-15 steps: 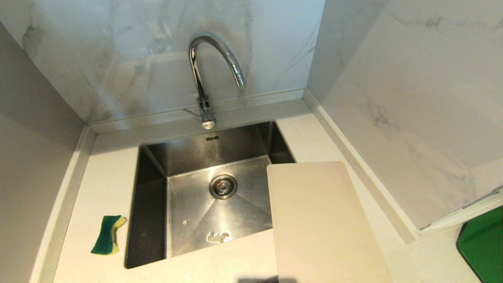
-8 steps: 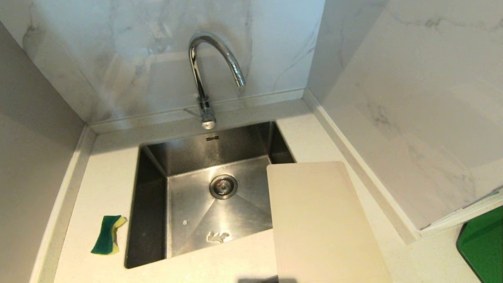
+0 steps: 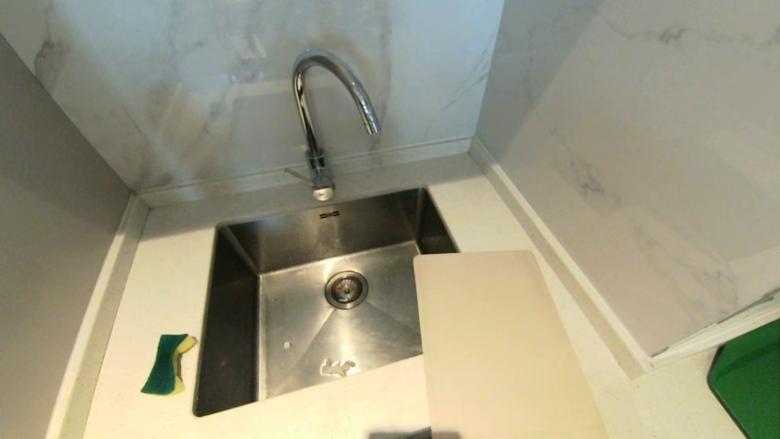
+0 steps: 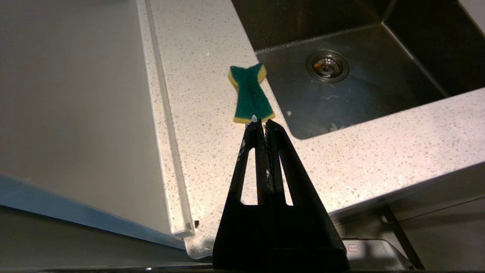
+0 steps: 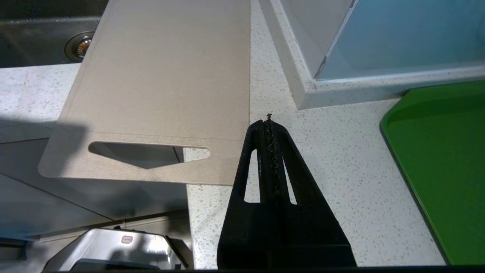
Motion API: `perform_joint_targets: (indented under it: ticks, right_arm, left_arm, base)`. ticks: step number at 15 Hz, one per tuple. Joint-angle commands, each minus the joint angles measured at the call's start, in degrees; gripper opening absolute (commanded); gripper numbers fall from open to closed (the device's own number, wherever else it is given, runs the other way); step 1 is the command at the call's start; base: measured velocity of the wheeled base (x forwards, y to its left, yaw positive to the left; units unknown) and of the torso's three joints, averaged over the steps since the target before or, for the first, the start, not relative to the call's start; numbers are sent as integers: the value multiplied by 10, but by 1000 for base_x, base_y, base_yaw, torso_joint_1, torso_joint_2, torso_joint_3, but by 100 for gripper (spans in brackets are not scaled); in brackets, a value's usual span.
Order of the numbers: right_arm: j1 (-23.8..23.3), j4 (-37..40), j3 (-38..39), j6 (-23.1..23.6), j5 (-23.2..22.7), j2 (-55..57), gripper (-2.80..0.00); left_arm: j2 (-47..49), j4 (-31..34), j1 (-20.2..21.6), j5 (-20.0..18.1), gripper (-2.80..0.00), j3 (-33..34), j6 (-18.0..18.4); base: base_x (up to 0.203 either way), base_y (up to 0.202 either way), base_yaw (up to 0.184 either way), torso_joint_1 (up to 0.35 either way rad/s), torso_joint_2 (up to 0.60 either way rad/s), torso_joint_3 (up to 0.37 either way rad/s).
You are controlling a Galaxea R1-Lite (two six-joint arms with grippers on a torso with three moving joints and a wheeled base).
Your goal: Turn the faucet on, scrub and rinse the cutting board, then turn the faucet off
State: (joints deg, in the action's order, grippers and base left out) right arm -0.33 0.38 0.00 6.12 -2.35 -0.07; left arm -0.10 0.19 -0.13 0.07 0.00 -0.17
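nothing of the task is begun: no water runs, and the first step, turning on the faucet, is what lies ahead, as i judge it.

nearest, the left pincer (image 4: 261, 123) hangs above the front of the surface (image 4: 204, 113), its jaws pressed together on nothing. just past its tips lies a green-and-yellow sponge (image 4: 250, 94), apart from them, beside the sink (image 4: 360, 94).

the right pincer (image 5: 269, 121) is likewise closed and empty, hovering over the surface with the cutting board (image 5: 166, 87) just to one side of its tips, untouched; the board's slotted end overhangs the surface edge near the pincer, its far end reaches over the sink. a green tray (image 5: 435, 159) lies to the other side.

farthest, beyond the sink, stands the faucet (image 3: 317, 116), lever at its base. the next move calls for a pincer to reach well forward to that thin lever and nudge it.
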Motion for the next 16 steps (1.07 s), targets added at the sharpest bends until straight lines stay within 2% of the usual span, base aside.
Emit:
perform_joint_targets:
  ticks: [1, 6, 8, 11, 16]
  right_arm:
    - [0, 0, 1, 2, -3, 1, -280]
    - [0, 0, 1, -1, -4, 1, -280]
    - [0, 0, 0, -16, 5, 1, -280]
    - [0, -5, 1, -67, 24, 1, -280]
    - [1, -5, 1, -70, 25, 2, -280]
  left_arm:
    - [2, 1, 0, 0, -280, 1, -3]
    - [2, 6, 1, 0, -280, 1, 4]
    - [2, 5, 1, 0, -280, 1, -2]
    - [2, 4, 1, 0, -280, 2, -3]
    - [2, 4, 1, 0, -280, 1, -5]
  base:
    - [0, 0, 0, 0, 0, 0]
    - [0, 0, 0, 0, 0, 0]
    - [0, 0, 0, 0, 0, 0]
    - [0, 0, 0, 0, 0, 0]
    - [0, 0, 0, 0, 0, 0]
